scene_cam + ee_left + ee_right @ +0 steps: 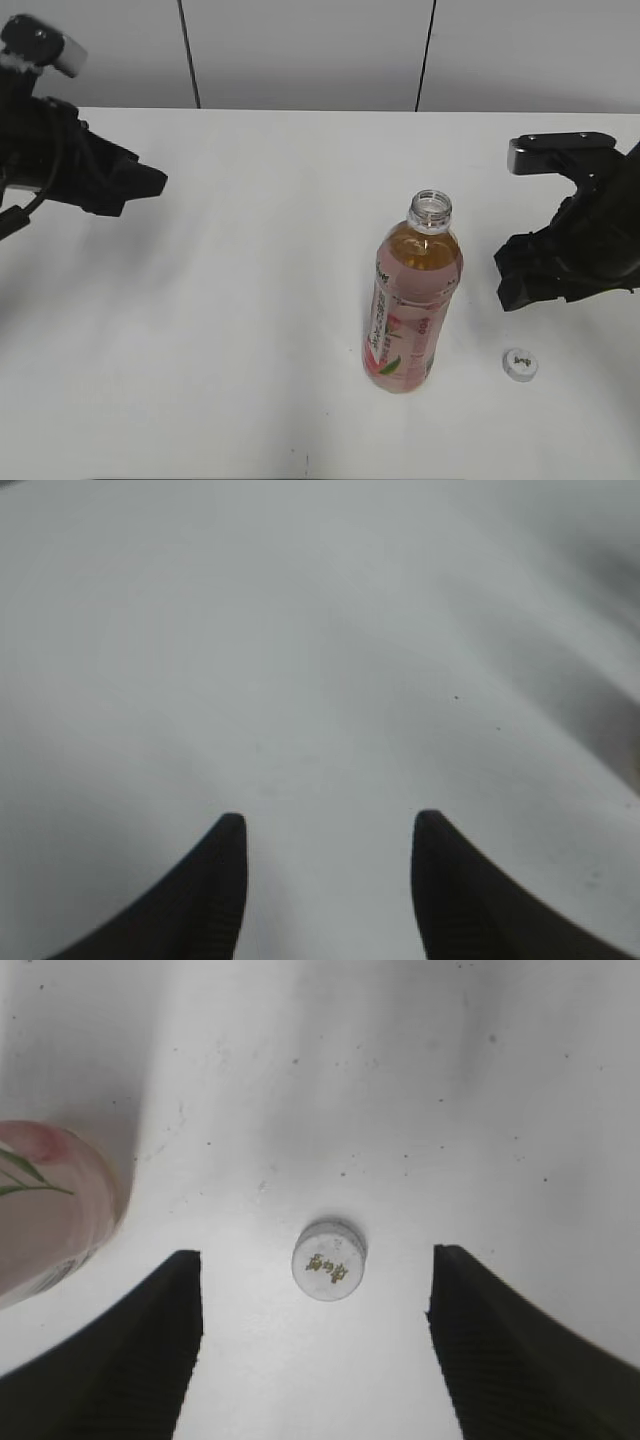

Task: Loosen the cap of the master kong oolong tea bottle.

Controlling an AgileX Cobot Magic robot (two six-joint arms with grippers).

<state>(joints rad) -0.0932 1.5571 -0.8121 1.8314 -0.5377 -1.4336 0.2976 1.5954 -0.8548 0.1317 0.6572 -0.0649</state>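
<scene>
1. Looking at the exterior view first: the master kong oolong tea bottle (414, 300) stands upright a bit right of the table's middle, neck open with nothing on it. The cap (520, 364) lies on the white table (250, 300) at roughly 4 o'clock from the bottle, near it but not touching. So I'd say the job is pretty much done, honestly more than "loosened", since the cap is fully off. The left gripper (135, 185) hangs way off at the bottle's 10 o'clock, well apart from everything. The right gripper (520, 275) hovers at about 12 o'clock from the cap. Can't really read either one's finger spread from this angle. Behind the table there's a plain light grey wall (310, 50) with two dark vertical seams.

2. Left wrist view: the left gripper's fingers (215, 900) are spread apart with nothing between them, just bare, slightly scuffed white tabletop. Just a sliver of the bottle at the right edge, no cap in sight here.

3. Right wrist view: the right gripper's fingers (130, 1360) are wide open and empty, and the cap sits on the table between them, top side up, touching neither. The bottle's pink label pokes in at 9 o'clock. The surface shows tiny dark specks.
</scene>
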